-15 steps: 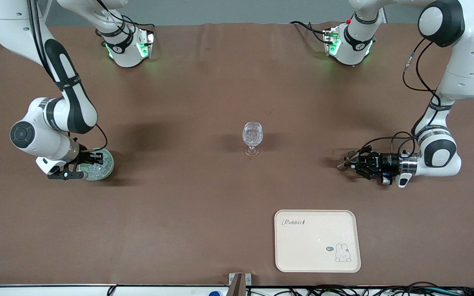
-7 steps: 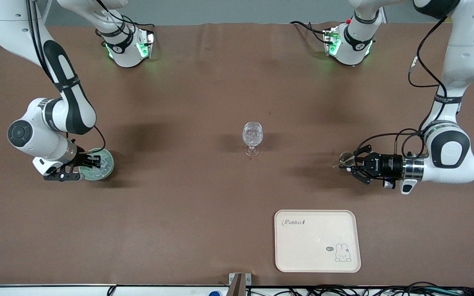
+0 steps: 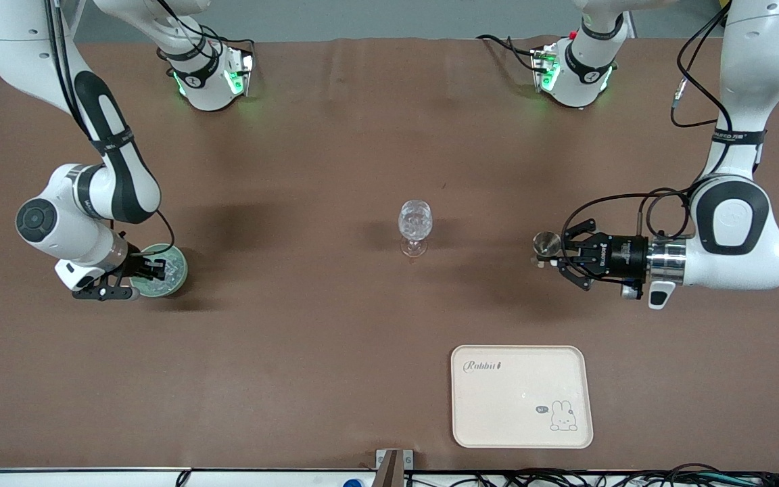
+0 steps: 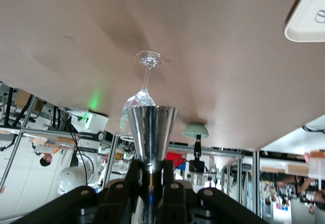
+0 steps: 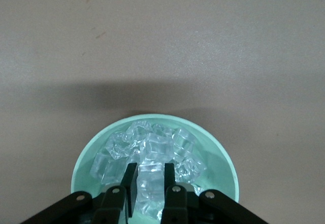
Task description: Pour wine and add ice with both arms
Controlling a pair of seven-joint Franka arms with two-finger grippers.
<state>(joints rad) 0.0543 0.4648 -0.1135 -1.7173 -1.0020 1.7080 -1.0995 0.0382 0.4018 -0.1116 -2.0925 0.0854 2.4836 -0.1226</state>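
Note:
A clear stemmed glass [image 3: 414, 226] stands mid-table and also shows in the left wrist view [image 4: 147, 82]. My left gripper [image 3: 558, 256] is shut on the stem of a silver metal cup [image 3: 546, 243], held level above the table toward the left arm's end. The wrist view shows the cup [image 4: 151, 130] clamped between the fingers of that gripper [image 4: 151, 172]. My right gripper [image 3: 149, 270] is down in the pale green bowl [image 3: 176, 276]. Its fingers close around one chunk of the ice [image 5: 152, 150] in the bowl [image 5: 226, 160]. In the wrist view that gripper [image 5: 150, 176] is among the chunks.
A cream tray [image 3: 521, 396] with a rabbit print lies near the front edge, nearer to the front camera than the left gripper; its corner shows in the left wrist view [image 4: 307, 16]. The two arm bases stand along the table's back edge.
My left gripper has risen with the metal cup and moved toward the glass. My right gripper has stayed in the bowl, shifting only slightly.

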